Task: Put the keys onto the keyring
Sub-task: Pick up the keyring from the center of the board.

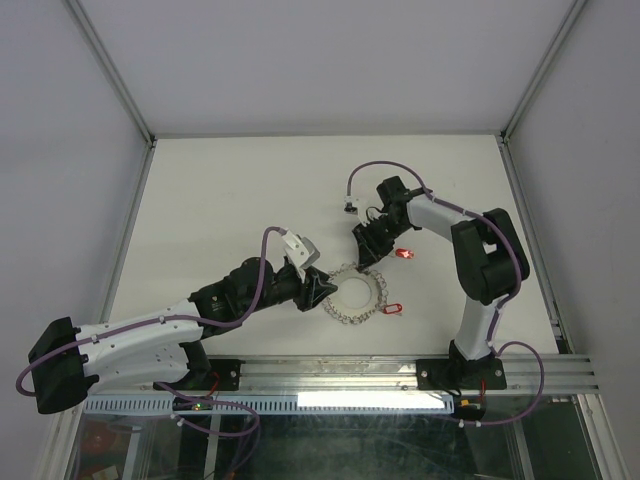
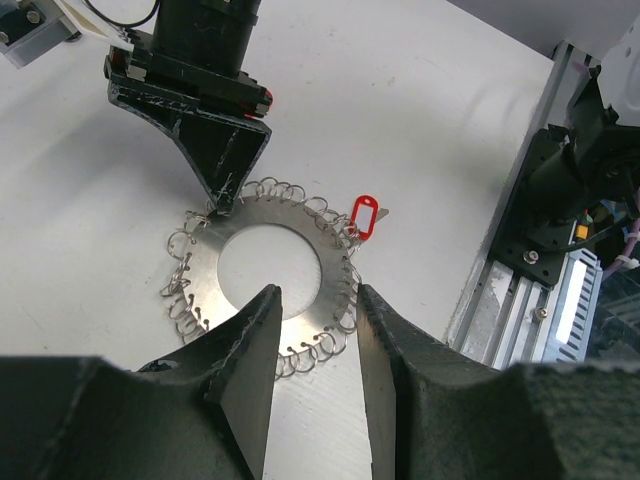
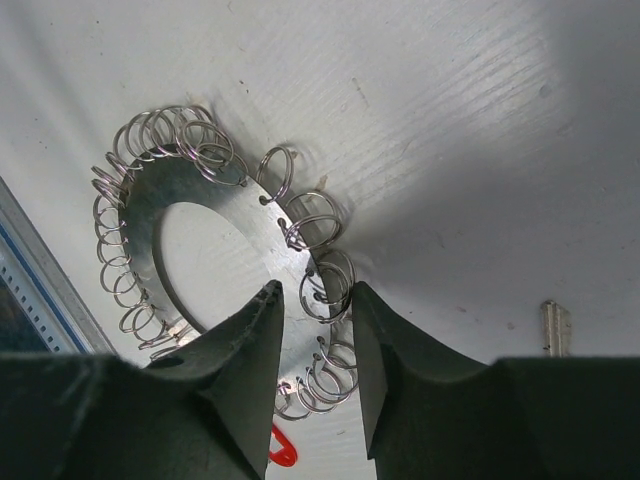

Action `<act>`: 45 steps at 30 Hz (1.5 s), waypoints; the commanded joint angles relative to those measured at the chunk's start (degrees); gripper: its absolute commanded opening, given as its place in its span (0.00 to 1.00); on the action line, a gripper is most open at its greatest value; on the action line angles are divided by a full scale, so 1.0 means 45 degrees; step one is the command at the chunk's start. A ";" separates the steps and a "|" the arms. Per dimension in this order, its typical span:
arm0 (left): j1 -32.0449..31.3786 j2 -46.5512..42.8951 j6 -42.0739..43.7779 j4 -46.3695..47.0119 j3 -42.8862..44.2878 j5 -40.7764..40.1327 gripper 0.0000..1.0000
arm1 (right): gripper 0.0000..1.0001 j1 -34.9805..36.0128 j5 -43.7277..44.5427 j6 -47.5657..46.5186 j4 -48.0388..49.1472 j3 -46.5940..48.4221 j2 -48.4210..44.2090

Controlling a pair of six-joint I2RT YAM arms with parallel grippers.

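Your keyring [image 1: 355,296] lies flat on the white table [image 1: 230,200], near the front edge and between the two arms. It is a grey metal ring with a big hole, and small wire loops stick out all around its rim.

One key with a red tag [image 1: 391,308] sits just beside the ring's right rim. In the left wrist view the tag touches the loops there, but you cannot tell if it hangs on one. A second red-tagged key [image 1: 405,254] lies apart from the ring, farther back on the right. The right wrist view shows a small silver key blade [image 3: 555,328] lying on the table by itself.

Your left claw [image 2: 318,295] is held well above the table. Its two fingers are spread, and the rim and loops show in the gap. Your right claw [image 3: 312,300] points down at the far rim. Its fingers are also spread, with one wire loop [image 3: 326,290] between them. You cannot tell if they touch that loop.

A metal rail [image 1: 400,372] runs along the front of the table
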 commanded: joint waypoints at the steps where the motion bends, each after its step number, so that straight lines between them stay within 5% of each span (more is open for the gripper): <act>1: -0.0152 -0.0055 0.0110 0.0051 0.0268 -0.0009 0.35 | 0.37 0.0006 -0.0080 -0.0023 0.0026 0.0525 0.0000; 7: -0.0152 0.0018 0.0133 0.0051 0.0315 -0.0017 0.35 | 0.32 0.0026 -0.0311 0.0250 0.0148 0.0453 -0.0080; 11: -0.0152 0.0062 0.0135 0.0051 0.0353 -0.0007 0.35 | 0.41 0.0015 -0.0172 0.1713 0.1124 0.0187 -0.0833; 25: -0.0152 0.0118 0.0030 0.0221 0.0220 -0.0239 0.36 | 0.36 -0.0059 0.3101 1.2687 0.5764 -0.3714 -0.4076; 40: -0.0152 0.0258 0.0006 0.0296 0.0195 -0.0218 0.35 | 0.35 0.0150 0.7419 1.4692 0.3924 -0.4565 -0.5544; 45: -0.0152 0.0344 -0.0003 0.0399 0.0161 -0.0175 0.36 | 0.34 -0.0218 0.7277 1.5092 0.3974 -0.5628 -0.6291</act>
